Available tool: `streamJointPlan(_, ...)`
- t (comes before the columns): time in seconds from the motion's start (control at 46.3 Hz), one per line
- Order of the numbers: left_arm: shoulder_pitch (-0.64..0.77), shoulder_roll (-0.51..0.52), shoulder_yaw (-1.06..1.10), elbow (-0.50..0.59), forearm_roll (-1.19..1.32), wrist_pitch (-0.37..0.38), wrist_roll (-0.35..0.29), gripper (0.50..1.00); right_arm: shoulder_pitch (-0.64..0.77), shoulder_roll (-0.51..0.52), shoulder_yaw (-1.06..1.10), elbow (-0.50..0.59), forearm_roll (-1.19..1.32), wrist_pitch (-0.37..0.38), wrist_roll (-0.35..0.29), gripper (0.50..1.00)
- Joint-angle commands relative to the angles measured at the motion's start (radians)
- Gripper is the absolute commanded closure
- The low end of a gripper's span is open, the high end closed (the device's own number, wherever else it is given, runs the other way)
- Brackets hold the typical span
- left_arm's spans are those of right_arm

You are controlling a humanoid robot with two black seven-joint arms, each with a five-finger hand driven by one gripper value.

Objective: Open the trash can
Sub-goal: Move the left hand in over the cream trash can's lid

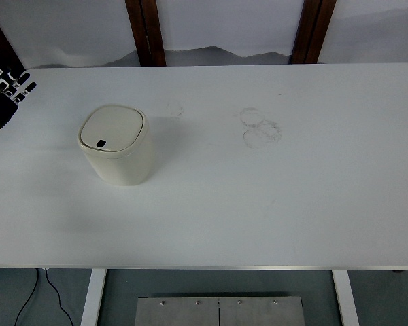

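Top view: rounded cream trash can point(115, 144).

Single top view, steep downward look from the robot's side, white table point(258, 204) filling the frame

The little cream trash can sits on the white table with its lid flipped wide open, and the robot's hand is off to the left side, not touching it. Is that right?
Not quite. The top view shows the trash can with its lid closed flat, not flipped open. The rest is right: the can sits on the white table, and the left hand is off at the left edge, not touching it.
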Motion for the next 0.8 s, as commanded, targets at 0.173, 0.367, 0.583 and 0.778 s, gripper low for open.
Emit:
streamJointPlan(0.173, -0.002, 0.016, 0.0, -0.079, 0.009, 0.052, 0.002, 0.5, 0.0, 0.0, 0.0, 0.0, 0.0, -0.001, 0.0, 0.505)
streamJointPlan(0.367, 0.02, 0.086, 0.014, -0.314, 0.023, 0.212, 0.002, 0.5, 0.0, 0.0, 0.0, 0.0, 0.0, -0.001, 0.0, 0.505)
streamJointPlan(0.583, 0.02, 0.217, 0.029, -0.596, 0.023, 0.347, 0.005, 0.5, 0.002, 0.0, 0.0, 0.0, 0.0, 0.001, 0.0, 0.505)
streamJointPlan(0.778, -0.064, 0.371, 0.092, -0.748, 0.023, 0.375, 0.069, 0.5, 0.006, 0.0, 0.0, 0.0, 0.0, 0.0, 0.0, 0.505)
